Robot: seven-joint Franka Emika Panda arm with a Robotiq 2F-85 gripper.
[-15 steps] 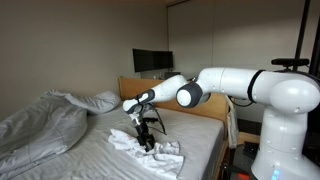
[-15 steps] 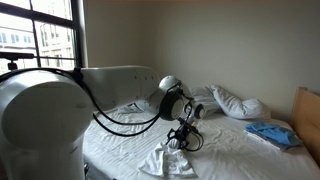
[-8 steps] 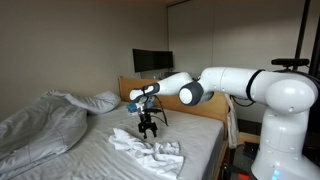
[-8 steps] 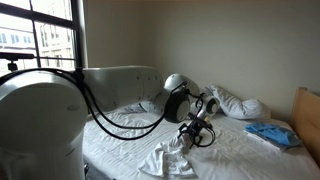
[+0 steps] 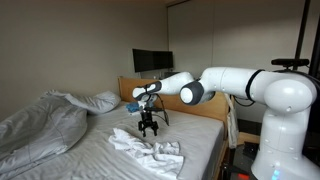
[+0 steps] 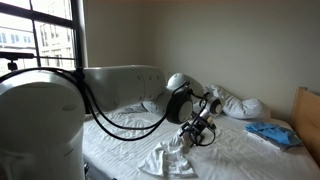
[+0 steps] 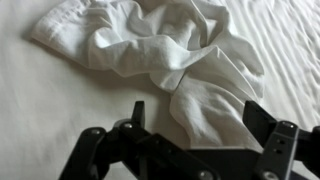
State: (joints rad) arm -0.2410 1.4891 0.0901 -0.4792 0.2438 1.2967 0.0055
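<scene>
We saw the jaws spread wide and empty above the bed (image 7: 45,110), the crumpled white cloth (image 7: 165,45) lying across the wrist view's upper half, one fold reaching down between them.

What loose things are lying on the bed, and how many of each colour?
White: 3, the crumpled cloth, the bunched-up bedding and the folded cloth under the blue one
Blue: 1, the blue cloth near the headboard
Total: 4
</scene>
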